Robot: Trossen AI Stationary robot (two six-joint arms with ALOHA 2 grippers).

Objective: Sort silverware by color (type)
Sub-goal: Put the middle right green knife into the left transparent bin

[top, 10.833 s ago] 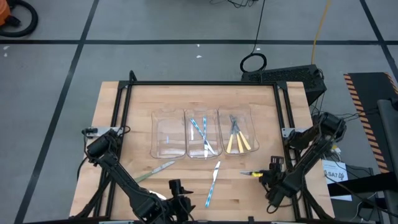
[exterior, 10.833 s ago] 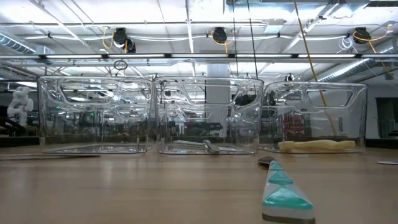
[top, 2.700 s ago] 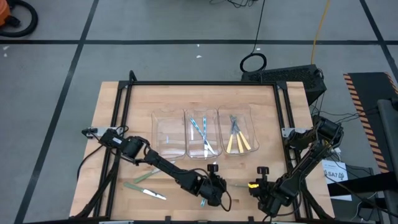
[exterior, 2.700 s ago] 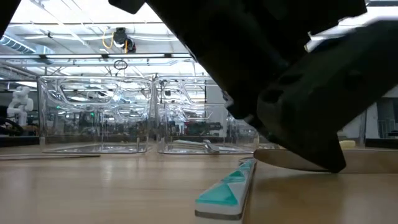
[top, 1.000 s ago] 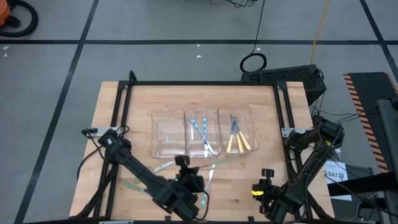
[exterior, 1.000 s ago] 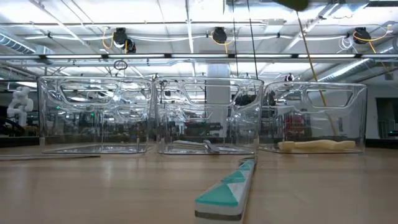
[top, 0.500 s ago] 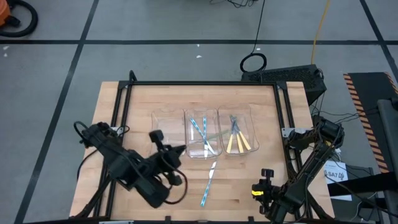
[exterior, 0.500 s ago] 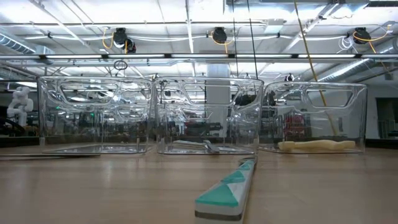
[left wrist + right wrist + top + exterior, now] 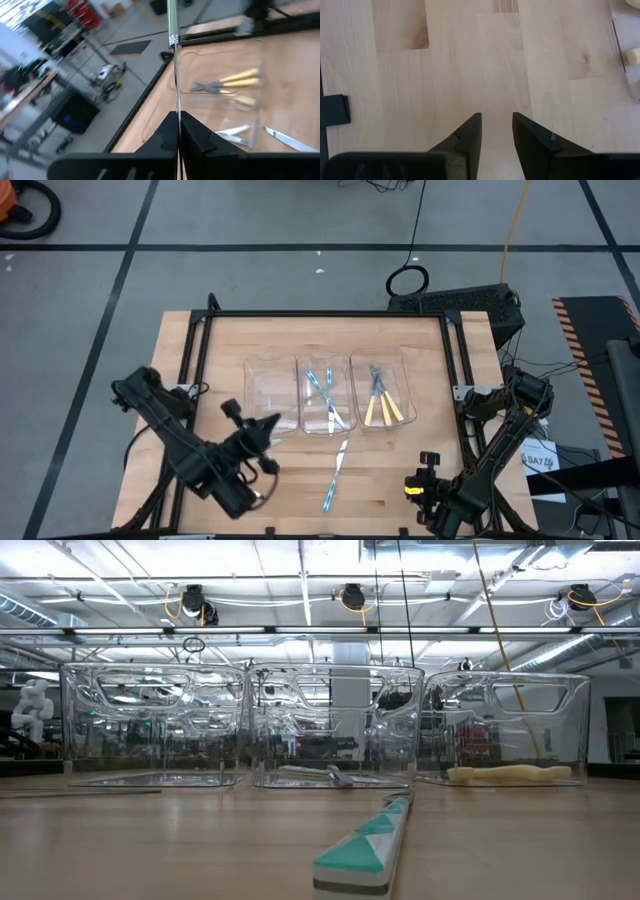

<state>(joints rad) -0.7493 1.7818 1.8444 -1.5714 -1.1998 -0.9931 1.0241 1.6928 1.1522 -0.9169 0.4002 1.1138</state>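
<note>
My left gripper (image 9: pixel 268 423) hangs over the table just in front of the left clear bin (image 9: pixel 270 392) and is shut on a green-handled piece of silverware (image 9: pixel 173 22). That piece sticks out ahead of the fingers (image 9: pixel 178 116). The middle bin (image 9: pixel 325 400) holds blue-handled pieces and the right bin (image 9: pixel 383 395) holds yellow-handled ones. One blue-handled piece (image 9: pixel 337 473) lies flat on the table in front of the bins, seen close up in the low view (image 9: pixel 365 848). My right gripper (image 9: pixel 496 120) is open over bare wood at the near right (image 9: pixel 428 460). My left gripper pinches the thin silvery metal end (image 9: pixel 177 100) of the green-handled piece between its two fingers. The piece runs straight on along the fingers, with its green handle (image 9: pixel 172 20) as the free far end. The fingers point nearly level toward the table's right. The piece is lifted clear of the table.
The three clear bins stand side by side in the table's middle (image 9: pixel 330 725). A black frame rail (image 9: pixel 325 314) runs round the work area. A slim piece lies flat at the left in the low view (image 9: pixel 80 791). Bare wood lies between the bins and the near edge (image 9: pixel 380 470).
My left gripper, now shut, has risen from the near middle of the table. It has gone toward the left edge and the left bin, rolling as it went. The green-handled piece has come up clear of the table with it. The right arm has risen a little and shifted.
</note>
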